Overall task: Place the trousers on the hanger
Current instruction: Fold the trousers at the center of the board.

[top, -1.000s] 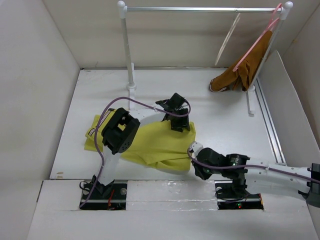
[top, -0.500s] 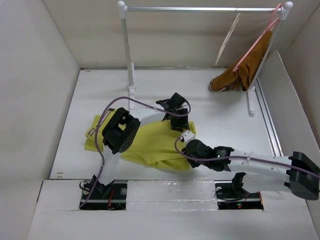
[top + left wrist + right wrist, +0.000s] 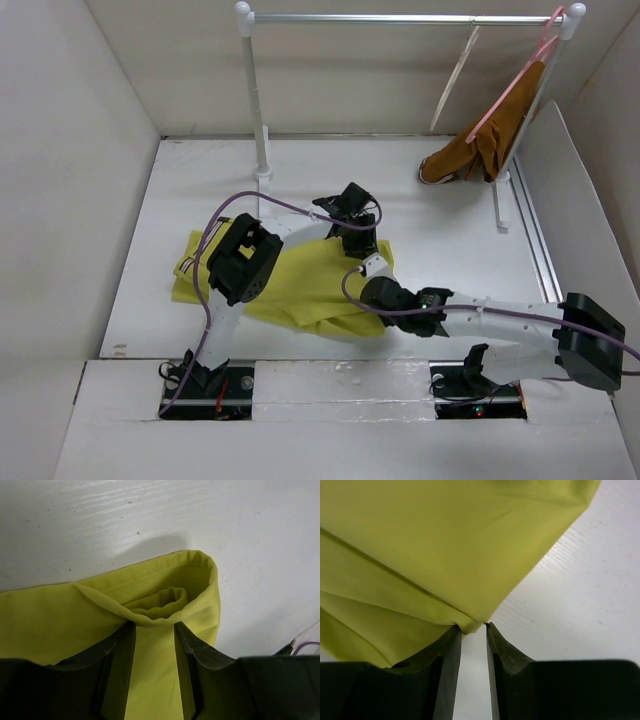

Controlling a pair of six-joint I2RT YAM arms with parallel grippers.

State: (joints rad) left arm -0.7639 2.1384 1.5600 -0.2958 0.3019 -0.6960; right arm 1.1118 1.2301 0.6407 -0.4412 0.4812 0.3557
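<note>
Trousers point(image 3: 300, 285) lie spread on the tabletop point(image 3: 440, 220) between the arms; left gripper point(image 3: 154, 626) has its jaws clamped on a raised fold at the hem; right gripper point(image 3: 473, 626) holds its jaws slightly apart, a cloth corner at their tips, ungripped; hanger point(image 3: 455, 78) hangs from the rail point(image 3: 400, 18), well apart.

Both arms are built alike. The left arm point(image 3: 243, 262) and the right arm point(image 3: 500, 320) have white tubular links joined by bulky black joint housings. A thin purple cable point(image 3: 280, 203) runs loose in loops along each. Each arm is bolted to a black base plate point(image 3: 205, 385). We see small red and green specks on the plates, possibly indicator lights. The left gripper point(image 3: 154, 626) and the right gripper point(image 3: 473, 626) have dark, matt fingers point(image 3: 447, 670) that taper to narrow tips.
</note>
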